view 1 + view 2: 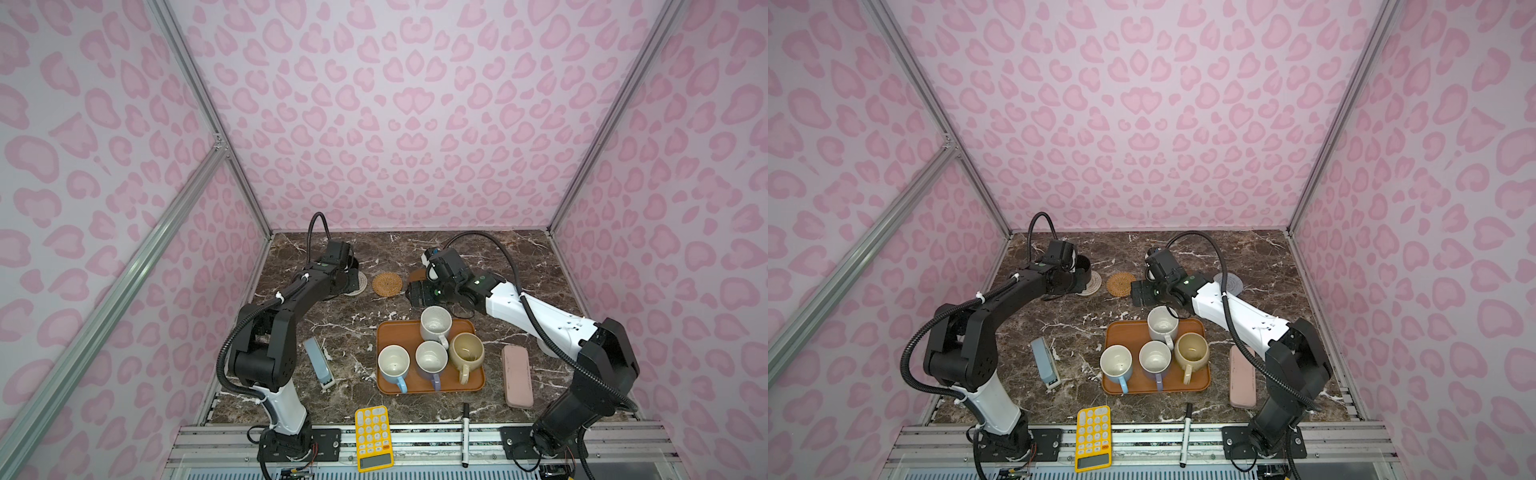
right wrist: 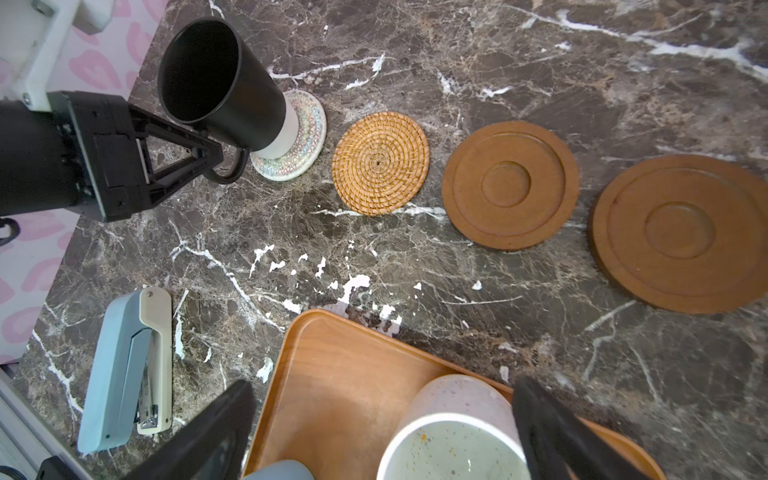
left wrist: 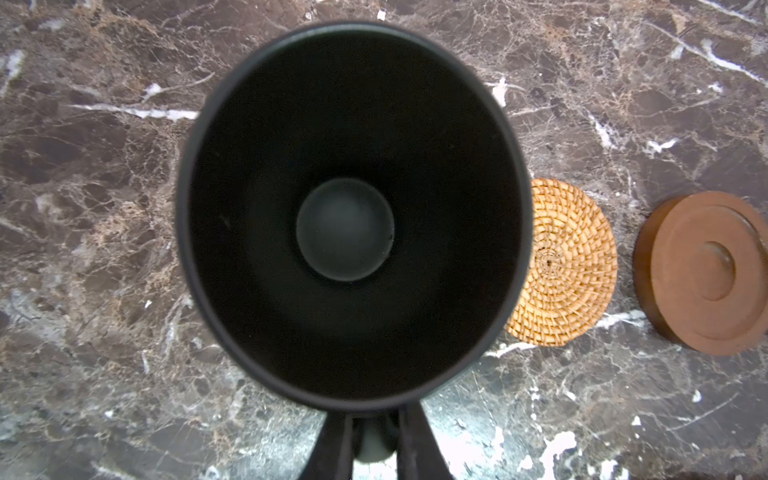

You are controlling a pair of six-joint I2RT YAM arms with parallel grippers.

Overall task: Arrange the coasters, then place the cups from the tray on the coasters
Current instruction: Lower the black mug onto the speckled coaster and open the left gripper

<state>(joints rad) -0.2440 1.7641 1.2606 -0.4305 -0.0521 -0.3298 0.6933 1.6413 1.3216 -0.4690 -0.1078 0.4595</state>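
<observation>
– Table [image 1: 332,324] first: what sits on the dark marble?

– The biggest thing is the orange-brown tray [image 1: 392,332], near the front middle. Four mugs stand in it. The speckled white mug [image 1: 435,324] is at its far edge. Along the near side are the light blue mug [image 1: 394,365], the lavender mug [image 1: 432,359] and the squat beige-yellow mug [image 1: 467,353], handles toward the front.

– And the fifth?

– The black mug [image 2: 220,83] is off the tray at the far left, its pale base band set on the whitish woven coaster [image 2: 309,137].

– The other coasters?

– They run in a row rightward from that one, each apart from the next. First comes the tan rattan coaster [image 1: 387,284], then a brown wooden coaster [image 2: 510,185] and a second brown wooden coaster [image 2: 681,232]. Last is the grey-blue woven coaster [image 1: 1235,284], partly behind the right arm.

– Now the fingers.

– The left fingers [image 2: 208,153] are clenched on the black mug's handle, one on each side of the loop. The left wrist view looks straight down into the mug.

– And the right?

– The right fingers [image 2: 548,432] are spread wide and grasp nothing, in the air above and beyond the speckled white mug. One finger overlaps the mug's edge in the wrist view.
</observation>
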